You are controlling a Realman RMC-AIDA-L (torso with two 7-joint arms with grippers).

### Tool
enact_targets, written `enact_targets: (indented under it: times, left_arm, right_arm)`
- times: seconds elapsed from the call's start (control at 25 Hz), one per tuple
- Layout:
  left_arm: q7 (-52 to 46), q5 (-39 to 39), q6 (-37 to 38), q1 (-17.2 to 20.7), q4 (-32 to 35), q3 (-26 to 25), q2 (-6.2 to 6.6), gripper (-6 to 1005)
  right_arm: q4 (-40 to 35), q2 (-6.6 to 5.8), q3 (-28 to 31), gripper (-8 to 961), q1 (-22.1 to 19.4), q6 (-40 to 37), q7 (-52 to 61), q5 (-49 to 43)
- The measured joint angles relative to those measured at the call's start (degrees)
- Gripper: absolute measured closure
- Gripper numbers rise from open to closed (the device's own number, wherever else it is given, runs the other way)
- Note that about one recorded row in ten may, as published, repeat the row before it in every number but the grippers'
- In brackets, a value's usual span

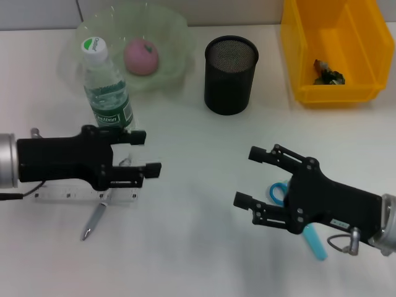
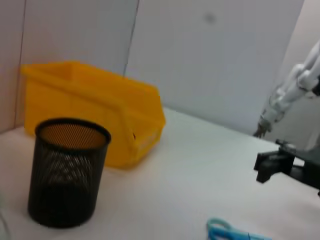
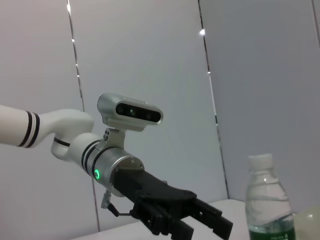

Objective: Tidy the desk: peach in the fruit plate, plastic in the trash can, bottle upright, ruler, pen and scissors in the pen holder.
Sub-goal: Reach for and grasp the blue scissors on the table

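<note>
A pink peach (image 1: 142,56) lies in the green translucent fruit plate (image 1: 170,28) at the back left. In front of the plate the clear bottle (image 1: 108,90) stands upright with its white cap on; the right wrist view also shows the bottle (image 3: 270,207). My left gripper (image 1: 145,152) is open, just in front of the bottle, above a clear ruler (image 1: 74,197) and a silver pen (image 1: 94,221). My right gripper (image 1: 249,177) is open over the blue-handled scissors (image 1: 315,242). The black mesh pen holder (image 1: 230,74) stands empty at back centre. A crumpled piece of plastic (image 1: 328,75) lies in the yellow trash can (image 1: 365,93).
The left wrist view shows the pen holder (image 2: 67,172) beside the yellow trash can (image 2: 100,115), with the scissors' handle (image 2: 227,231) near the frame edge. A grey wall runs along the back of the white desk.
</note>
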Motion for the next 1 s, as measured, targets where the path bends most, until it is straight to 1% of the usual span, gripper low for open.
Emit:
enact_targets:
  times: [0.04, 0.12, 0.28, 0.32, 0.36, 0.4, 0.44, 0.48, 0.52, 0.56, 0.6, 0.68, 0.72, 0.76, 0.8, 0.84, 0.88, 0.92, 0.96, 1.0]
  left_arm:
    - [-0.3, 1.8, -0.2, -0.3, 0.2, 0.0, -0.26, 222]
    - [-0.2, 2.8, -0.5, -0.7, 0.3, 0.0, -0.77, 222]
    - [0.1, 3.0, -1.0, -0.8, 0.2, 0.0, -1.04, 222]
    - [0.1, 3.0, -1.6, -0.9, 0.0, 0.1, -1.10, 222]
    - [0.1, 3.0, -1.6, -0.9, 0.0, 0.1, -1.10, 222]
    - [0.1, 3.1, -1.9, -1.0, -0.1, 0.2, -1.12, 222]
    - [0.1, 3.1, -2.2, -1.0, -0.2, 0.3, -1.12, 222]
    - [0.1, 3.1, -2.5, -1.0, -0.3, 0.4, -1.14, 222]
    - [0.1, 3.1, -2.9, -1.0, -0.5, 0.5, -1.19, 222]
    - [0.1, 3.1, -2.9, -1.0, -0.5, 0.5, -1.19, 222]
    - [0.1, 3.1, -3.3, -0.9, -0.7, 0.6, -1.21, 222]
    - [0.1, 3.2, -3.6, -0.9, -0.7, 0.6, -1.21, 222]
    - [0.2, 3.2, -3.9, -0.8, -0.8, 0.6, -1.26, 222]
    - [0.2, 3.2, -3.9, -0.8, -0.8, 0.6, -1.26, 222]
    - [0.3, 3.2, -3.9, -0.7, -0.8, 0.6, -1.28, 222]
    - [0.4, 3.2, -3.9, -0.6, -0.9, 0.6, -1.35, 222]
    - [0.5, 3.2, -4.0, -0.5, -1.0, 0.5, -1.36, 222]
    - [0.7, 3.2, -4.1, -0.3, -1.3, 0.5, -1.39, 222]
    - [0.7, 3.2, -4.1, -0.3, -1.3, 0.5, -1.39, 222]
    - [0.8, 3.2, -4.4, -0.3, -1.7, 0.4, -1.40, 222]
  right_arm:
    - [0.0, 0.06, 0.2, 103, -0.9, -0.2, -0.5, 0.0]
    - [0.0, 0.11, 0.4, 103, -1.6, -0.5, -0.5, 0.1]
    - [0.0, -0.01, 2.4, 103, -2.1, 0.3, 1.7, 0.2]
    - [-0.7, -0.52, 4.8, 103, -2.2, 0.7, 5.7, -0.1]
    - [-0.7, -0.52, 4.8, 103, -2.2, 0.7, 5.7, -0.1]
    - [-3.1, -1.49, 5.9, 103, -2.5, -0.1, 11.4, -0.4]
    - [-3.1, -1.49, 5.9, 103, -2.5, -0.1, 11.4, -0.4]
    - [-5.0, -2.07, 6.2, 103, -2.8, -0.4, 14.8, -0.8]
    - [-10.4, -2.99, 7.0, 103, -3.4, -0.2, 22.2, -2.9]
    - [-10.4, -2.99, 7.0, 103, -3.4, -0.2, 22.2, -2.9]
    - [-12.9, -3.28, 7.7, 104, -3.7, 0.2, 25.8, -4.5]
    - [-20.2, -3.45, 11.3, 104, -4.0, 1.4, 35.0, -10.7]
    - [-28.3, -3.05, 15.0, 104, -3.8, 1.8, 44.6, -18.8]
    - [-28.3, -3.05, 15.0, 104, -3.8, 1.8, 44.6, -18.8]
    - [-36.6, -2.19, 17.5, 104, -3.5, 1.9, 53.6, -26.9]
    - [-36.6, -2.19, 17.5, 104, -3.5, 1.9, 53.6, -26.9]
    - [-41.1, -1.69, 18.4, 104, -3.1, 1.8, 58.5, -31.2]
    - [-48.8, -0.75, 19.2, 104, -2.2, 1.3, 66.5, -38.8]
    - [-48.8, -0.75, 19.2, 104, -2.2, 1.3, 66.5, -38.8]
    - [-51.9, -0.47, 19.3, 104, -1.6, 0.9, 70.8, -42.8]
